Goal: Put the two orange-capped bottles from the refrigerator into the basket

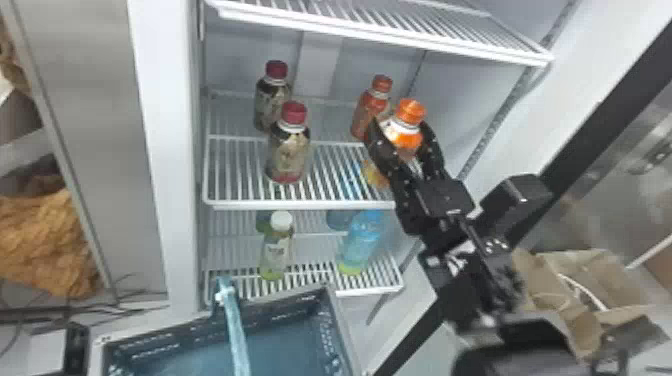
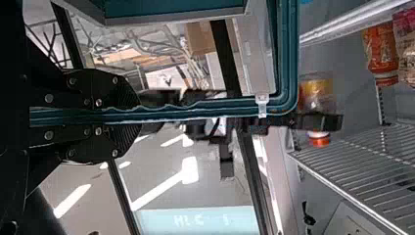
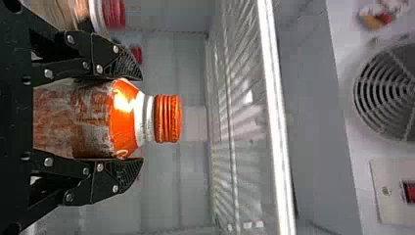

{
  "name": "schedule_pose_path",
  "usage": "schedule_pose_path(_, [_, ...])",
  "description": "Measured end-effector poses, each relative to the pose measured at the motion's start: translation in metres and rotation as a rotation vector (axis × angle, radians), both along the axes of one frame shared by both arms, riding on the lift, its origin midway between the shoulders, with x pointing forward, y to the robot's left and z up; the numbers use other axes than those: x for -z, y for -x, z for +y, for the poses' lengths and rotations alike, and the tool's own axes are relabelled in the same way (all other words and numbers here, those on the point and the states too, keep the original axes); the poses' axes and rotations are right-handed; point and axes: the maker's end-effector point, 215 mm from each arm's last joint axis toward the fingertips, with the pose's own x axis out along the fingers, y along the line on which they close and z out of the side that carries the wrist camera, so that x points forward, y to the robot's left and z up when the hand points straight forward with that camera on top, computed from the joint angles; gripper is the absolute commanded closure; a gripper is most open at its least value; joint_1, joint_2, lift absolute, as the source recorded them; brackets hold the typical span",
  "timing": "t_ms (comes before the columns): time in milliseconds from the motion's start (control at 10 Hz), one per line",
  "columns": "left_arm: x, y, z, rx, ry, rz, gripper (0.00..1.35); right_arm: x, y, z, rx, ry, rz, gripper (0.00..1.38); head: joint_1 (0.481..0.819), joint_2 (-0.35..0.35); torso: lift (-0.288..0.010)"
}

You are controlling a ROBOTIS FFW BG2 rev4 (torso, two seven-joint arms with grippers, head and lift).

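In the head view, my right gripper (image 1: 403,131) is shut on an orange-capped bottle (image 1: 407,141), held upright at the middle shelf's right side. The right wrist view shows the gripper (image 3: 141,118) pressing both sides of that bottle (image 3: 125,115) below its cap. Another orange-capped bottle (image 1: 369,111) stands just behind it on the shelf. The blue basket (image 1: 345,322) is below, in front of the refrigerator, its handle (image 1: 235,325) raised. In the left wrist view, my left gripper (image 2: 136,114) is shut on the basket handle (image 2: 195,112).
Two dark bottles with red caps (image 1: 288,150) stand on the middle shelf's left. Lower down are a white-capped bottle (image 1: 276,250) and a blue bottle (image 1: 361,240). The upper shelf's front edge (image 1: 375,32) crosses above the held bottle. A paper bag (image 1: 560,290) sits at right.
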Motion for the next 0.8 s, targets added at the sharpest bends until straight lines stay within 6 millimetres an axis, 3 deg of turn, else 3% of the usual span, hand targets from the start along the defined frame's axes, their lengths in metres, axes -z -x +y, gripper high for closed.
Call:
schedule_pose_path(200, [0.0,-0.001,0.0,-0.002,0.0,-0.001,1.2,0.019,0.053,0.043,-0.139,0.016,0.2,0.9,0.695,-0.35,-0.04])
schedule_pose_path(500, [-0.001,-0.001,-0.001,0.001,0.0,-0.005,1.2,0.055,0.13,0.082,-0.277,0.017,0.474,0.9,0.695,-0.35,-0.04])
schedule_pose_path(800, [-0.001,-0.002,-0.001,0.001,-0.002,-0.007,1.2,0.094,0.184,0.113,-0.4,-0.006,0.701,0.9,0.695,-0.323,-0.04])
